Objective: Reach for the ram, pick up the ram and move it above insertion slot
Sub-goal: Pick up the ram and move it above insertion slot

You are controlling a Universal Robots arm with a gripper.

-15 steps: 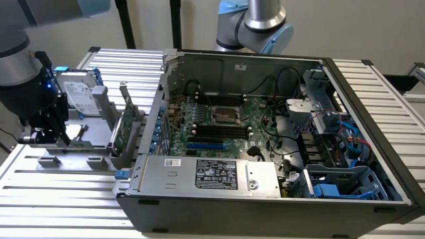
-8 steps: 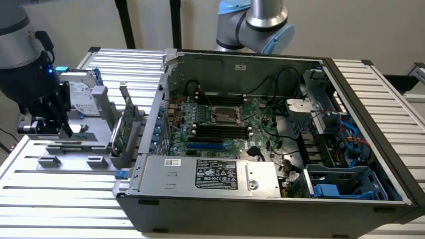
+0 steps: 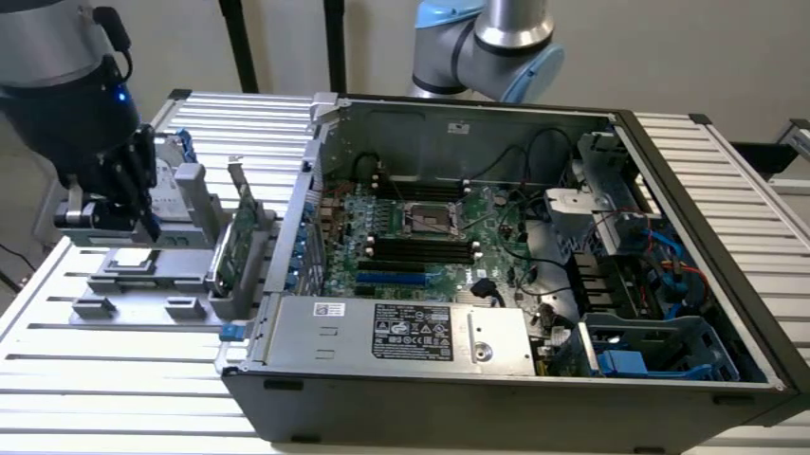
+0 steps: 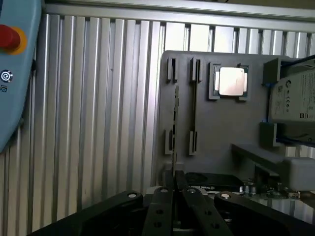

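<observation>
This is a robotics lab or test workshop set up for computer assembly. A bench [image 3: 114, 360] of ribbed aluminium profiles carries an open PC case [image 3: 506, 284] with its motherboard [image 3: 431, 237] bare, taking up the middle and the exterior view's right. By the bench's edge at the exterior view's left sits a grey fixture [image 4: 216, 128] holding parts in slots, a processor [image 4: 231, 81] among them. A blue-jointed arm [image 3: 487, 43] stands behind the case, and a pendant [image 4: 15, 64] with a red stop button lies on the bench.

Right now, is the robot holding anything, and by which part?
Fingers look shut on the long, thin green circuit-board stick, gripping one end of it while it sits in the grey holder.
</observation>
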